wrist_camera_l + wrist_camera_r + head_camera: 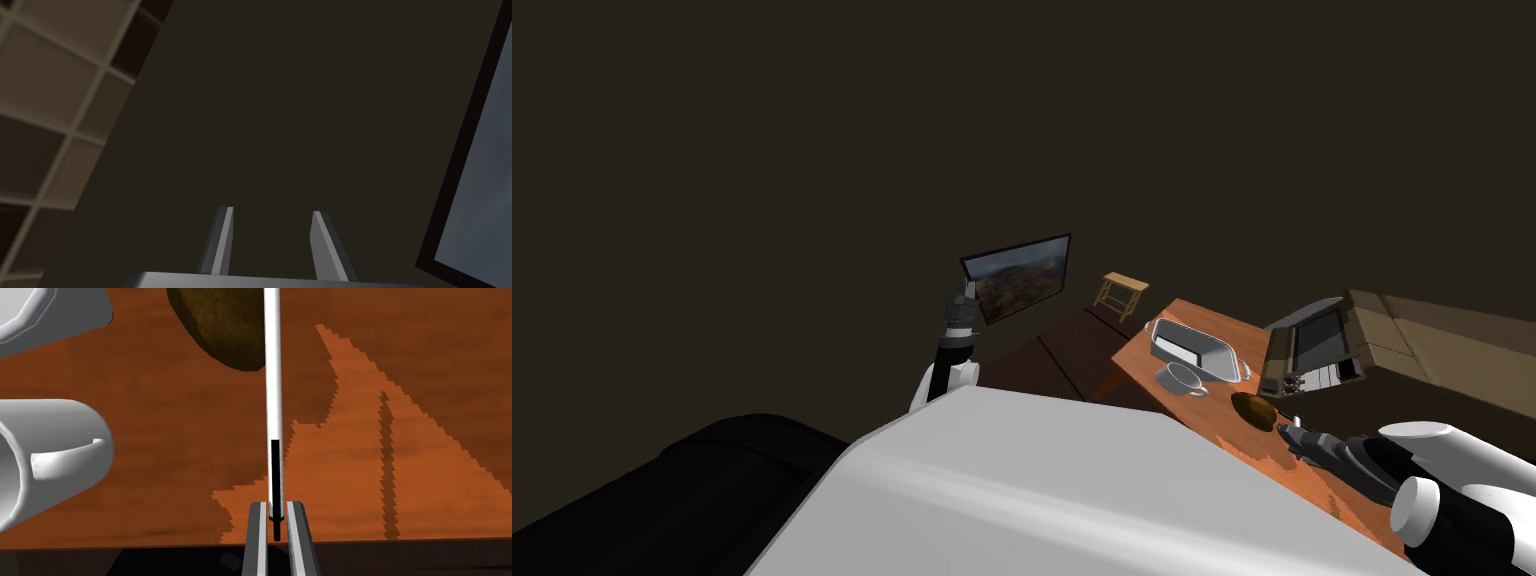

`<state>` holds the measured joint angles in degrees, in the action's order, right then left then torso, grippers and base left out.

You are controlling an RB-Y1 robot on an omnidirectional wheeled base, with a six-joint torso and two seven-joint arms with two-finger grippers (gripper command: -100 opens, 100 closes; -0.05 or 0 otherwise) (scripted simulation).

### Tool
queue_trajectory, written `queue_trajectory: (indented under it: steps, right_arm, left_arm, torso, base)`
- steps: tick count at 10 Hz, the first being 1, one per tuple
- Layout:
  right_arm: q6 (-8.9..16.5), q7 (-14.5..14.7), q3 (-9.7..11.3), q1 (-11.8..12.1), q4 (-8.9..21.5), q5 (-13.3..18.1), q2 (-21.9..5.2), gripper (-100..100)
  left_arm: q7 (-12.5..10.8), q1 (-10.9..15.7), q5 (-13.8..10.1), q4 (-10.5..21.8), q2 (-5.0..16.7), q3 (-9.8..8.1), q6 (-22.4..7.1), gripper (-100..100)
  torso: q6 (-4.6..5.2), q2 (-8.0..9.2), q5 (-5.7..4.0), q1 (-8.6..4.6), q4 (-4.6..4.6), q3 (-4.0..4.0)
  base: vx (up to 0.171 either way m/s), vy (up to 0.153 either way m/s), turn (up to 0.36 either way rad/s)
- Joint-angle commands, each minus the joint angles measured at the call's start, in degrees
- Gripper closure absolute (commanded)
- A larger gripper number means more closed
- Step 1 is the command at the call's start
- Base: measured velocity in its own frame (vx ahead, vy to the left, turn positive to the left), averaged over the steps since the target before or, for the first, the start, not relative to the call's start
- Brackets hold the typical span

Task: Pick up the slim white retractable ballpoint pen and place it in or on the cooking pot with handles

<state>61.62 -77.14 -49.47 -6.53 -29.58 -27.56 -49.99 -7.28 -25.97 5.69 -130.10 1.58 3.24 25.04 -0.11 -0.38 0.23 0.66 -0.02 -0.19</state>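
Right gripper clamped on pen at clip end, so we judge shaft sticks out ahead to reach over rim first. Pen well apart from pot. Brown lump lies between pen and pot, cup just beside pot: we must carry over both. Left gripper spread, empty, raised far from pot, likely to keep path free.
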Motion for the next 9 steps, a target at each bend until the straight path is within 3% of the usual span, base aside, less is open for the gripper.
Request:
queue_trajectory:
  steps: [1, 3, 9]
  right_arm:
    - [1.1, -0.8, -0.1, 0.2, -1.6, 0.1, 0.3, 100]
    - [4.5, -3.2, 0.4, -1.7, -4.1, 1.0, -0.5, 100]
    - [9.0, -6.9, 1.9, -4.9, -8.1, 2.7, -1.1, 100]
  left_arm:
    - [0.0, 0.0, 0.0, 0.0, 0.0, 0.00, 0.0, 0]
    - [0.0, 0.0, 0.0, 0.0, 0.0, -0.01, 0.0, 0]
    - [0.0, 0.0, 0.0, 0.0, 0.0, -0.01, 0.0, 0]
  torso:
    - [0.00, 0.00, 0.00, 0.00, 0.00, 0.00]
    - [0.04, 0.04, -0.06, -0.30, 0.00, 0.02]
    - [0.03, -0.14, -0.09, -0.43, -0.03, -0.08]
  base:
    - [0.084, 0.034, 0.027]
    - [0.139, 0.035, 0.040]
    - [0.159, 0.014, 0.003]
